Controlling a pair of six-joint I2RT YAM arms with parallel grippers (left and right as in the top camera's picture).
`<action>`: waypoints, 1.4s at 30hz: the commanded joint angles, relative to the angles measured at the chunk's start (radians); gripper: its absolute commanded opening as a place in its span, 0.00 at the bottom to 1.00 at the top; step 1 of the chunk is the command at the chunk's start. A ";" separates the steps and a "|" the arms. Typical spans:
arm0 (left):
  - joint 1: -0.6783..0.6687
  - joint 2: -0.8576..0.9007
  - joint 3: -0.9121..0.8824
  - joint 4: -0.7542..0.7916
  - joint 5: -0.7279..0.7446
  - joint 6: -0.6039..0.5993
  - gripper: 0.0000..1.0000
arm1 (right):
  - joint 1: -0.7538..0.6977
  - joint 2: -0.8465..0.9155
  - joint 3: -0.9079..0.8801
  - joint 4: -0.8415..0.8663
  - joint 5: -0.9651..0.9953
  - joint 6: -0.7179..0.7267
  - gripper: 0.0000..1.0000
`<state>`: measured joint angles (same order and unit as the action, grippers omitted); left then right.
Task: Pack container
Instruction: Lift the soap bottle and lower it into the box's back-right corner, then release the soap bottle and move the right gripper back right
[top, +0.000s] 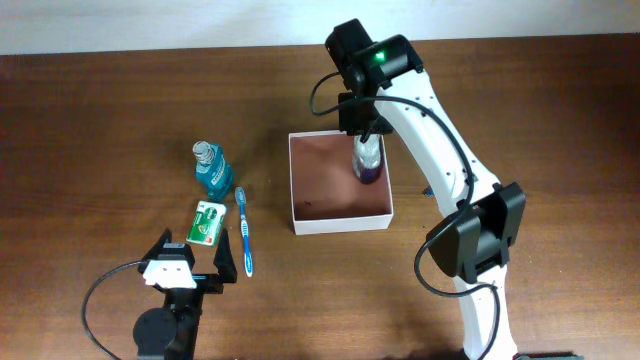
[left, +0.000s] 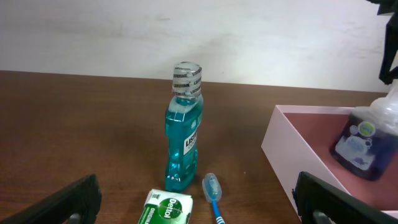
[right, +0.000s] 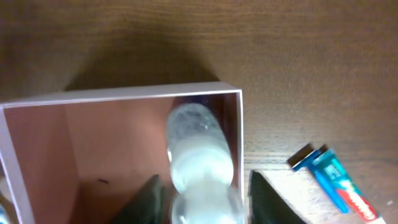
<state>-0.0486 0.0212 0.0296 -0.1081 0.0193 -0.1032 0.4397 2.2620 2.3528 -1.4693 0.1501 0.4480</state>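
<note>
The surface (top: 520, 100) is brown wood and carries every item. There is one container (top: 320, 180). It sits at the centre of the surface with its open side up, so items can be lowered straight in.

My right jaws (top: 366, 138) hang over the far-right corner of the container, opening around the top of one clear bottle (top: 369, 166) with purple contents. The bottle leans in the left wrist view. I judge that its base is at or just above the reddish floor, close to the right wall. This placement keeps the rest of the floor free. No other item is inside the container.

My left jaws (top: 196, 256) are spread wide and hold nothing. They are raised at the near left, pointing toward the unpacked items.

Three items wait to the left of the container:
- one blue mouthwash bottle (top: 212, 170), upright, farthest from me
- one blue toothbrush (top: 244, 230), lying flat, nearest the container
- one green soap pack (top: 207, 222), lying flat just left of the toothbrush

The right wrist view also shows one blue razor and one red-and-green toothpaste tube outside the container wall.

I judge that packing is at an early stage.
</note>
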 joint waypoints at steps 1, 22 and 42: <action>0.006 -0.010 -0.008 0.004 0.011 -0.009 1.00 | 0.006 0.002 0.013 -0.002 0.023 0.006 0.45; 0.006 -0.010 -0.008 0.004 0.011 -0.009 0.99 | -0.226 -0.201 0.159 -0.230 -0.056 -0.235 0.51; 0.006 -0.010 -0.008 0.004 0.011 -0.009 0.99 | -0.586 -0.407 -0.040 -0.230 -0.236 -0.452 0.61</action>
<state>-0.0486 0.0212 0.0296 -0.1081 0.0193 -0.1032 -0.1238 1.9926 2.3722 -1.6917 -0.0708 0.0139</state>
